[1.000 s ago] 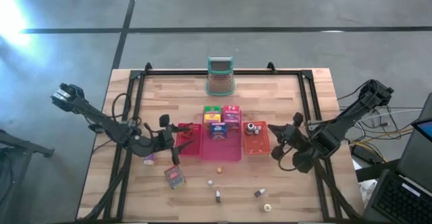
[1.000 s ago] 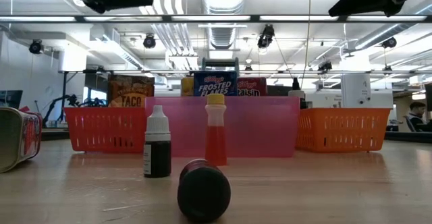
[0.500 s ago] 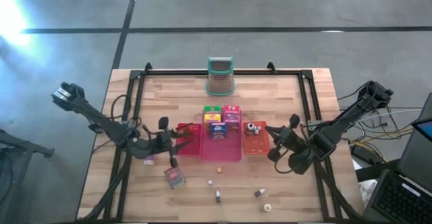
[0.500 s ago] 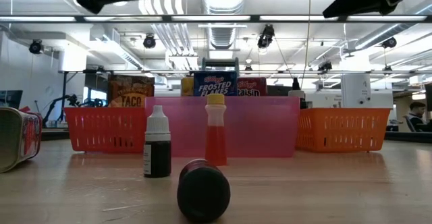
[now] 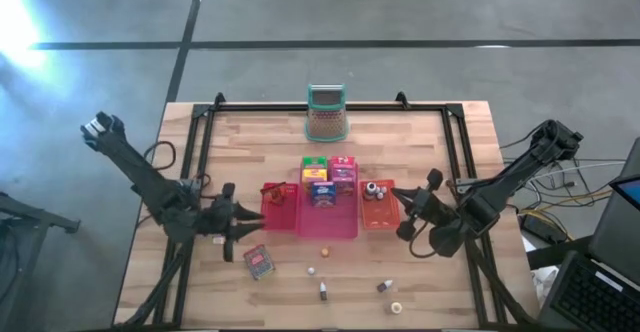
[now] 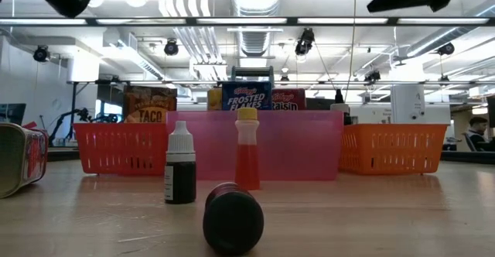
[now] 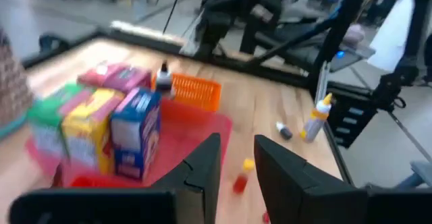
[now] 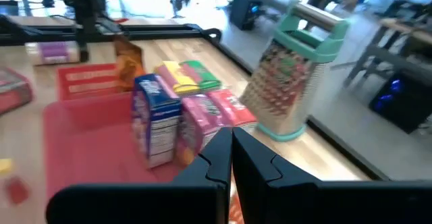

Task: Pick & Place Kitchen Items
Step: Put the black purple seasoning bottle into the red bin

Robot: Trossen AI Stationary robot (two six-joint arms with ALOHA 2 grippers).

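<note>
A pink tray (image 5: 327,224) in the middle of the table holds green, yellow, red, pink and blue boxes (image 5: 322,177). To its left stands a red tray (image 5: 280,212) with an orange packet (image 5: 272,191), to its right an orange tray (image 5: 378,210) with tiny jars (image 5: 377,189). Small bottles (image 5: 324,290) and a red tin (image 5: 259,262) lie near the front edge. My left gripper (image 5: 243,227) hovers left of the red tray, slightly open and empty (image 7: 236,146). My right gripper (image 5: 404,216) hangs right of the orange tray, shut and empty (image 8: 231,140).
A teal-rimmed metal grater (image 5: 326,113) stands at the far edge. A purple item (image 5: 221,235) lies below my left gripper. In the low view a dark white-capped bottle (image 6: 179,164), a red yellow-capped bottle (image 6: 247,149) and a dark bottle on its side (image 6: 233,218) stand before the trays.
My left gripper has drawn back from the red tray toward the table's left edge, and its arm has swung left with it. My right gripper has barely shifted.
</note>
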